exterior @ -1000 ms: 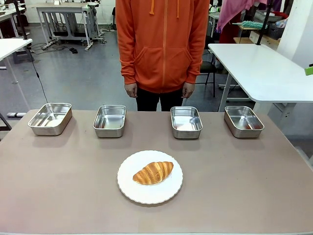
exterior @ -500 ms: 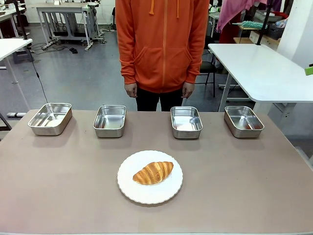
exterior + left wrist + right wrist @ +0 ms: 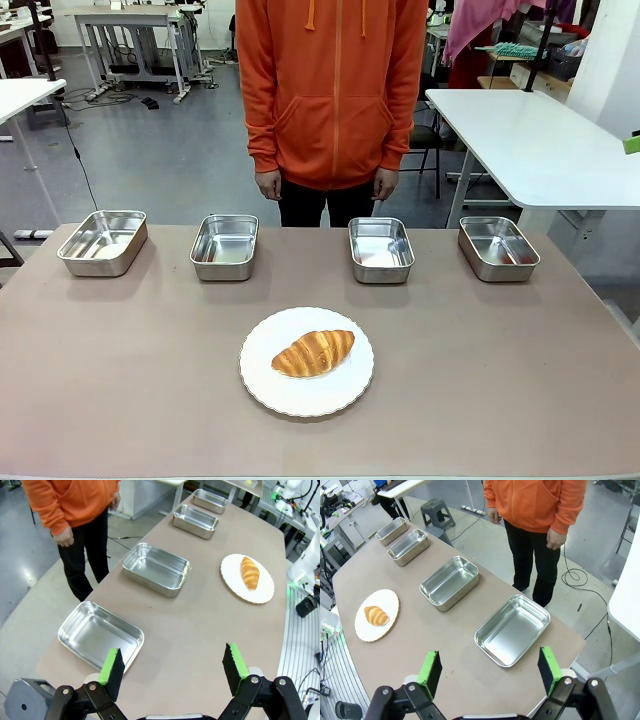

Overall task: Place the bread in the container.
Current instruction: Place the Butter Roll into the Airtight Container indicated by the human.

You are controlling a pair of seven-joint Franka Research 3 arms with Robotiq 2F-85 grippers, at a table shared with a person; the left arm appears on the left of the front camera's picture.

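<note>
**Croissant on its plate, both grippers spread wide and empty**

Front view: the croissant [image 3: 313, 352] lies on a white scalloped plate [image 3: 262, 385] in the middle of the brown table [image 3: 520, 390]. Toward 12 o'clock from it, four stainless-steel pans stand in a row along the far edge, each apart from the next: the left-end pan [image 3: 103, 241], left-middle pan [image 3: 225, 246], right-middle pan [image 3: 381, 249] and right-end pan [image 3: 498, 248]. All look empty, and I cannot tell which one is the container meant. A person [image 3: 333, 90] in an orange hoodie stands behind them, hands down.

Left wrist view: the left gripper [image 3: 172, 655] hovers over the table's end, jaws wide apart, nothing between them. The left-end pan lies at 10 o'clock and the croissant at 1 o'clock, well apart.

Right wrist view: the right gripper [image 3: 488, 659] is likewise spread wide and empty. The right-end pan sits at 12 o'clock and the croissant at 10 o'clock, well apart.
</note>
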